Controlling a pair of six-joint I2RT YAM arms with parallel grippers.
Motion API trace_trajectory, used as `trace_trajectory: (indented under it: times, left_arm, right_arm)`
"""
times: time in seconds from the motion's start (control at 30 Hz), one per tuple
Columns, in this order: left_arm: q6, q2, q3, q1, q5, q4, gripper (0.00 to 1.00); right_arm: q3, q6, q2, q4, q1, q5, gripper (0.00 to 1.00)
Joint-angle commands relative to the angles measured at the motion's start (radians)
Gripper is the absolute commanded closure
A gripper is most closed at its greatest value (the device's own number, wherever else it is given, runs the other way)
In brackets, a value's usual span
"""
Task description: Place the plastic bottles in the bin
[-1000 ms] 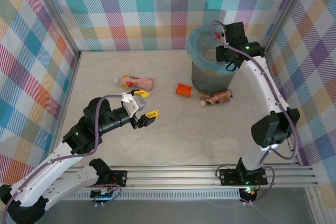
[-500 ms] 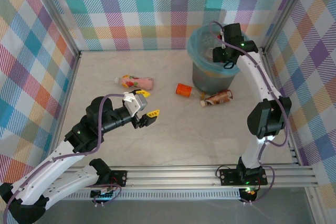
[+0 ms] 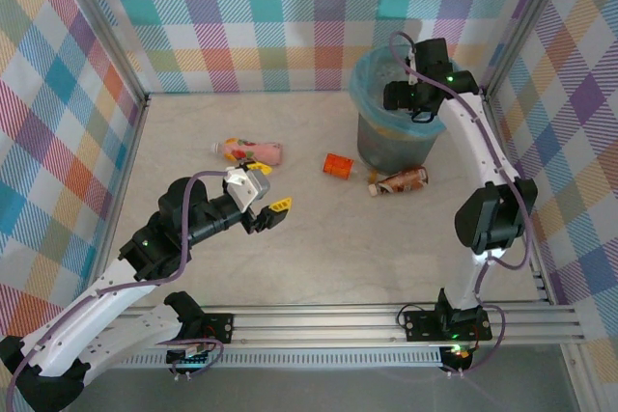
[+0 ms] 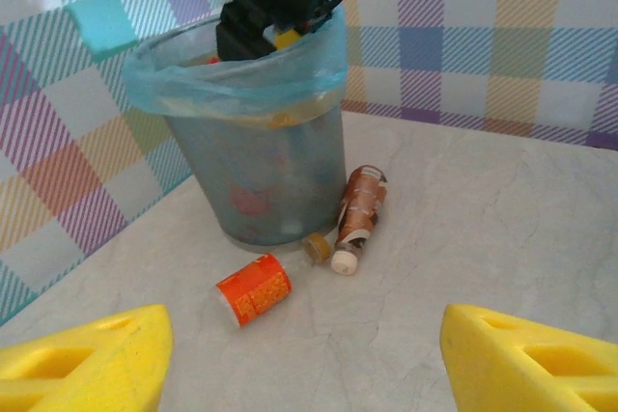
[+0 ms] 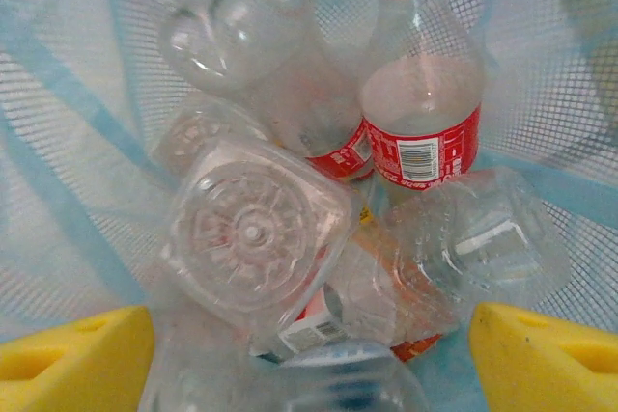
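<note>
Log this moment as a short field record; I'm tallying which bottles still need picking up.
bin: upright, far right of the table, lined with a blue bag
in bin: several clear bottles, including a red-capped bottle
still on table: pink bottle, orange-labelled bottle, brown-labelled bottle, all lying down
left gripper: open, empty, above the table
right gripper: open, empty, over the bin's mouth
</note>
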Motion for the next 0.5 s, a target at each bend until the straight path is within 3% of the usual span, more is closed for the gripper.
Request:
trace_trajectory:
  times: [0.0, 0.3, 0.47]
  left_arm:
    - [-0.047, 0.013, -0.005, 0.017, -0.063, 0.037, 0.26]
    - [-0.249, 0.103, 0.034, 0.161, -0.146, 0.017, 0.25]
    - [-0.416, 0.225, 0.121, 0.270, -0.209, -0.125, 0.23]
  right_arm:
    - [0.031, 0.038, -0.127, -0.006, -0.008, -0.018, 0.15]
    - [0.051, 0.038, -0.225, 0.000, -0.009, -0.039, 0.14]
    - [0.005, 0.066, -0.314, 0.014, 0.004, -0.116, 0.18]
